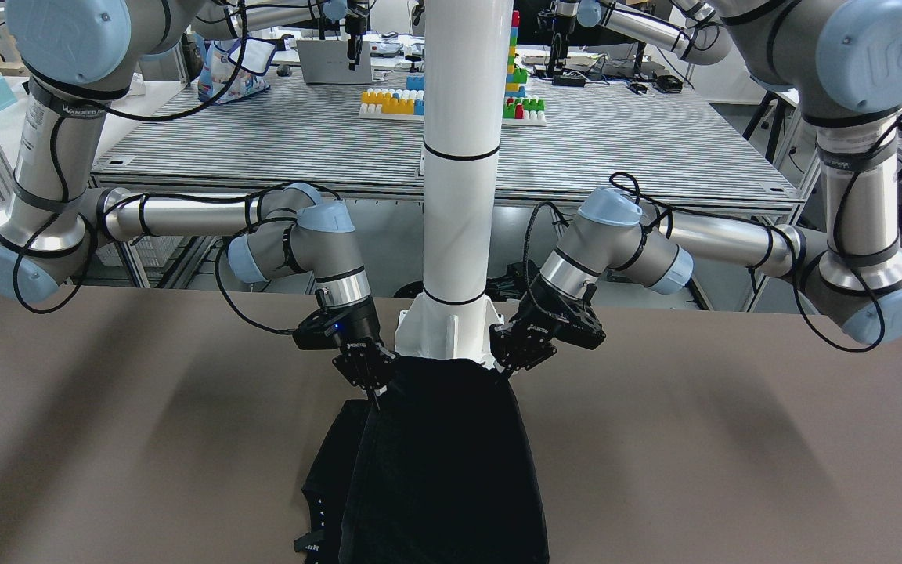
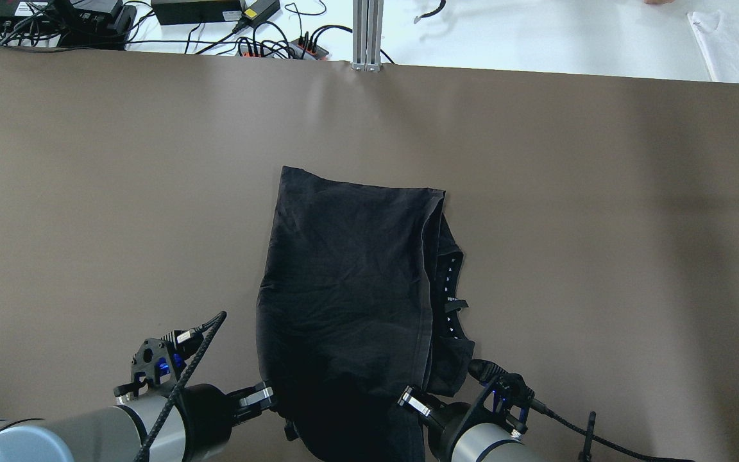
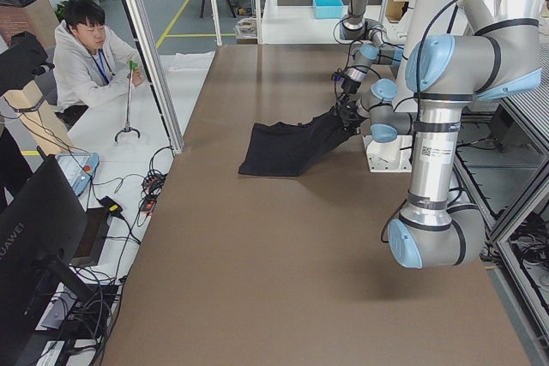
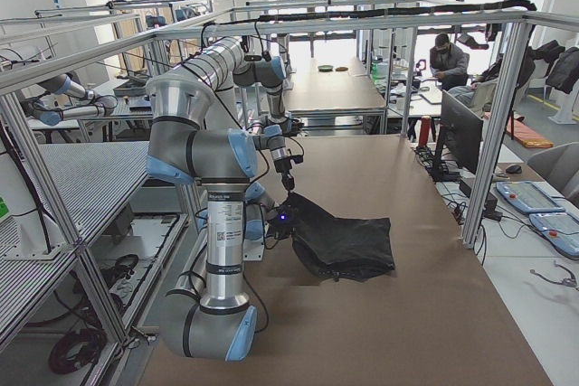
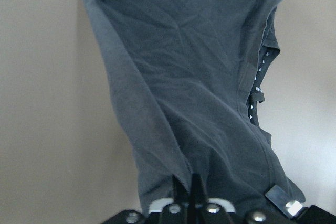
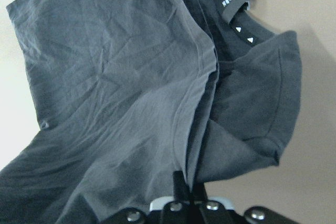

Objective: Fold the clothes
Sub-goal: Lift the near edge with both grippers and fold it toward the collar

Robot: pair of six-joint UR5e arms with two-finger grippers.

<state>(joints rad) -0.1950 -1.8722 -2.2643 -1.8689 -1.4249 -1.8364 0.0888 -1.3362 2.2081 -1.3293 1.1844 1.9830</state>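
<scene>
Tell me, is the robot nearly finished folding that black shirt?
About halfway, I'd guess. Done: the black garment already looks folded lengthwise, with its neckline peeking out on the robot's right. In hand: the left tool and the right tool each pinch a near corner, lifted off the table. Left: carry that near edge over to the far edge, lay it flat and let go.

The clothes [image 1: 443, 470] run off the front-facing view's bottom edge — that hem unseen. From overhead, the fingers of the left gripper [image 2: 265, 398] and right gripper [image 2: 409, 402] show at the cloth.
</scene>
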